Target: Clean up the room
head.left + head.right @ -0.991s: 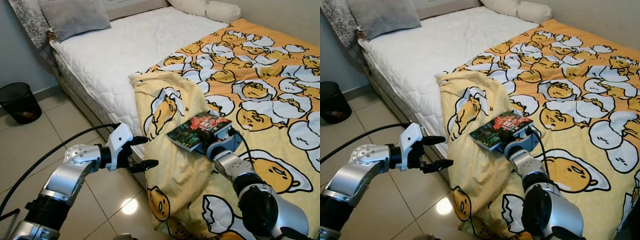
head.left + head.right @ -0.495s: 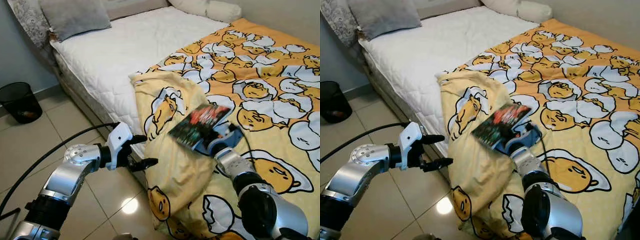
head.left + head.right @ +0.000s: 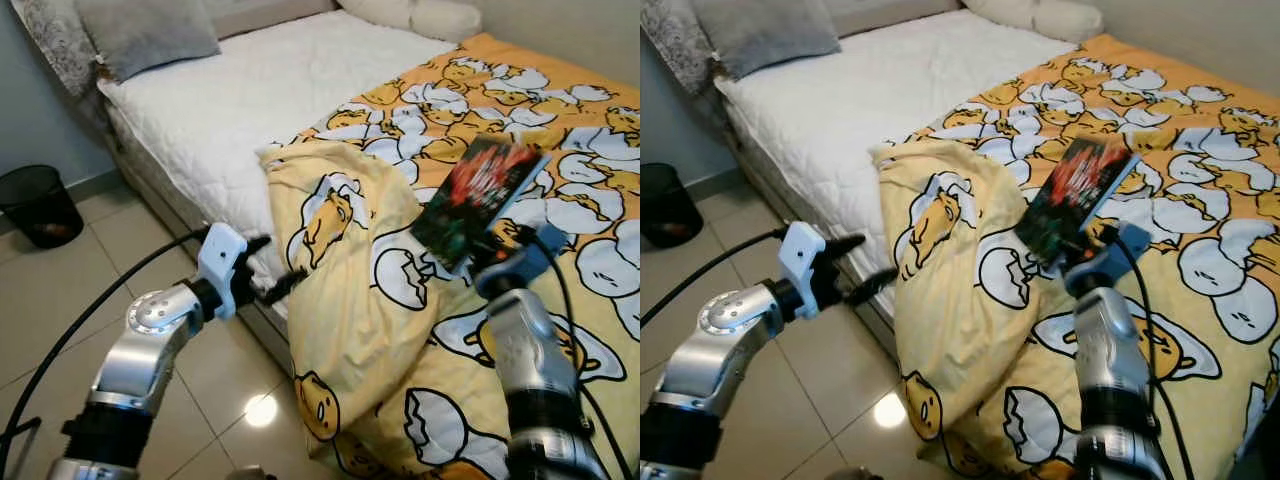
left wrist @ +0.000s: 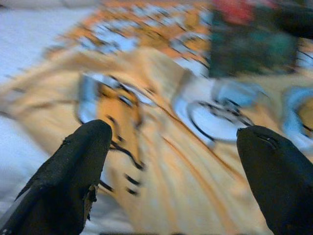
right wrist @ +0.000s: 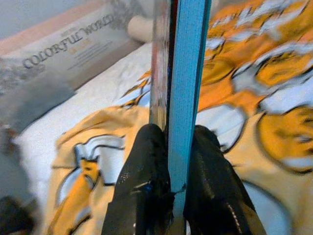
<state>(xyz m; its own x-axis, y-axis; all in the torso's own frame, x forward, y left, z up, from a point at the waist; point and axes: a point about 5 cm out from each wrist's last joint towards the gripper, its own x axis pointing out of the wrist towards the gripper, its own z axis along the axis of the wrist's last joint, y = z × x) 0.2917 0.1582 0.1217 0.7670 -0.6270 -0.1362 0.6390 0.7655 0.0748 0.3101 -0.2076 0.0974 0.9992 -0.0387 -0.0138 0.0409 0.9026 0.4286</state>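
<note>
A book point(image 3: 480, 199) with a dark red and green cover is held upright above the yellow egg-print blanket point(image 3: 350, 300), with my right gripper point(image 3: 493, 256) shut on its lower edge. The right wrist view has the book's blue spine point(image 5: 188, 73) pinched between the two black fingers point(image 5: 146, 171). My left gripper point(image 3: 270, 272) is open beside the blanket's hanging fold at the bed's near side. Its fingers point(image 4: 78, 166) stand wide apart in the blurred left wrist view, facing the blanket point(image 4: 161, 161) and the book point(image 4: 249, 44).
The bed has a bare white mattress point(image 3: 250, 100) with a grey pillow point(image 3: 150, 35) at the head and a white pillow point(image 3: 430, 15) far back. A black waste bin point(image 3: 35, 205) stands on the tiled floor point(image 3: 70, 290) to the left.
My right gripper has lifted the book off the blanket, up and to the right, tilting it upright. My left gripper has risen slightly toward the blanket's fold.
</note>
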